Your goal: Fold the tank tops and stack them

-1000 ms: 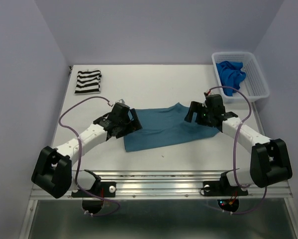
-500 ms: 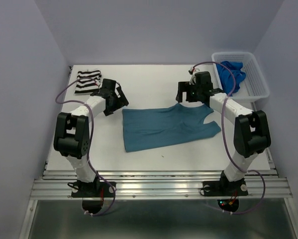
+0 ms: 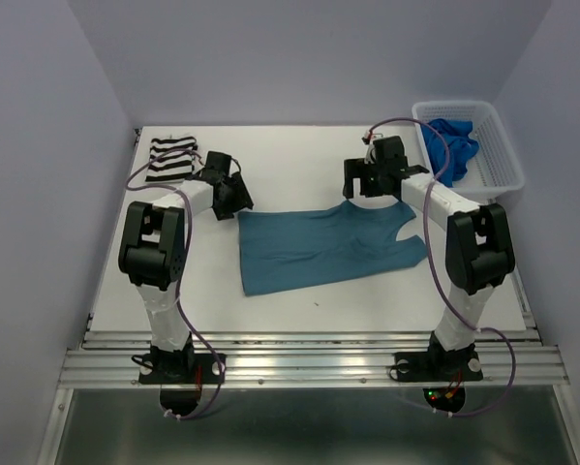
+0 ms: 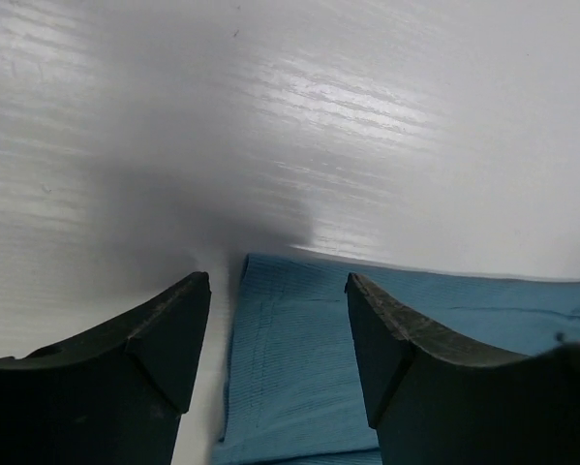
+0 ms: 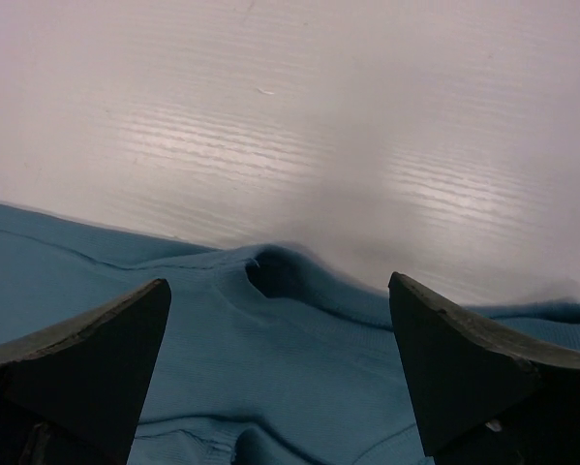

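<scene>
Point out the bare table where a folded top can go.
Bare table: the far strip between the striped tank top and the basket, and the near strip in front of the teal tank top. Crowded: its far edge, where the left gripper and right gripper hover.

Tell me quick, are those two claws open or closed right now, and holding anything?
Left gripper: open, astride the teal tank top's corner, gripping nothing.
Right gripper: open above that top's far edge, holding nothing.
</scene>
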You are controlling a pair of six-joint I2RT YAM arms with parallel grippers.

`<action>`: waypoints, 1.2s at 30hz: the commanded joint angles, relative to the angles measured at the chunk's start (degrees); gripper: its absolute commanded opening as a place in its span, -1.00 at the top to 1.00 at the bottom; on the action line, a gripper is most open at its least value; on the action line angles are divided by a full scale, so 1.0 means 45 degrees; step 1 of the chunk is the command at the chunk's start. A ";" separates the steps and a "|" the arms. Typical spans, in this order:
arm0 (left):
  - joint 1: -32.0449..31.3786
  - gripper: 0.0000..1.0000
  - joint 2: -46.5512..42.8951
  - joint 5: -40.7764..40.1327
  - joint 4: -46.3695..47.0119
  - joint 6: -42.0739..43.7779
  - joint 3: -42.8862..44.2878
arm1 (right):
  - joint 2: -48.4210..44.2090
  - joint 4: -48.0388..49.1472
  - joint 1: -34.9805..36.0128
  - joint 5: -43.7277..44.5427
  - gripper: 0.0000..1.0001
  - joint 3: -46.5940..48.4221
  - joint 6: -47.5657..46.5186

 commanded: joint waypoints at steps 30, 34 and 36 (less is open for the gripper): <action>0.0051 1.00 -0.4037 0.2541 0.3267 0.0309 -0.4093 | -0.1469 0.0031 0.0168 -0.0615 0.79 -0.0967 0.1085; -0.0182 1.00 -0.4933 0.2972 0.3873 0.0230 -0.5149 | -0.2546 0.0090 0.0168 -0.0476 0.79 -0.2256 0.1300; -0.0397 1.00 -0.5286 0.2895 0.3893 0.0249 -0.5560 | -0.2976 0.0090 0.0168 -0.0496 0.79 -0.2979 0.1398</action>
